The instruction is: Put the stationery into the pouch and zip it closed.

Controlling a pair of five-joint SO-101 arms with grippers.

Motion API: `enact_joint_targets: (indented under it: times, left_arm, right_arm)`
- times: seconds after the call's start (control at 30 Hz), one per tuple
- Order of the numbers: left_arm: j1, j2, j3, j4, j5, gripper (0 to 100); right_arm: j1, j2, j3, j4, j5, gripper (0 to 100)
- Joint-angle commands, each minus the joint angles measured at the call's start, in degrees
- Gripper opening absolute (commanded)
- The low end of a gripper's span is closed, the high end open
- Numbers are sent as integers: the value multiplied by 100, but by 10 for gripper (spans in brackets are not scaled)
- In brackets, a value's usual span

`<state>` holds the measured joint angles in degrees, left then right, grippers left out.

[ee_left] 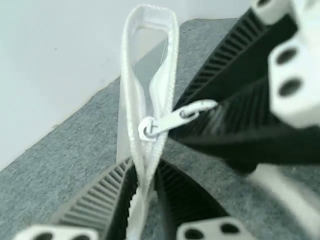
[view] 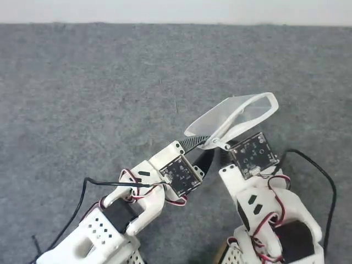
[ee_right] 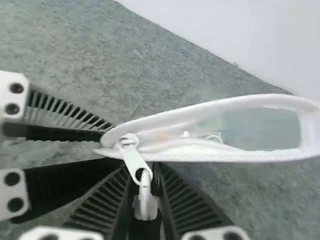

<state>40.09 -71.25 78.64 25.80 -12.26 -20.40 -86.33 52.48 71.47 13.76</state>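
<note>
Glossy plastic pouch (view: 242,113), metal pull (ee_left: 176,118), rough felt (view: 82,99).

White printed arms (view: 137,212), black ribbed tool fingers (ee_left: 95,207), thin black cables (view: 110,182), square dark circuit boards (view: 181,175)

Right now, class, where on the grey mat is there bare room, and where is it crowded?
Bare: grey mat between far wall and left arm, left of the pouch; a narrower strip on its right. Crowded: where left tool and right tool meet at the pouch.
</note>
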Motion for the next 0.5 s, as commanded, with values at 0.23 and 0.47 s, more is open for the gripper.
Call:
enact_joint_targets:
  times: [0.23,0.47]
  left_arm:
    - [-53,-26,-233,97,-44,9]
    - [-53,-9,-233,97,-44,9]
  right_arm:
    - [796,-286,-404,-154,-255,8]
    - [1332,-347,-360,-444,-580,8]
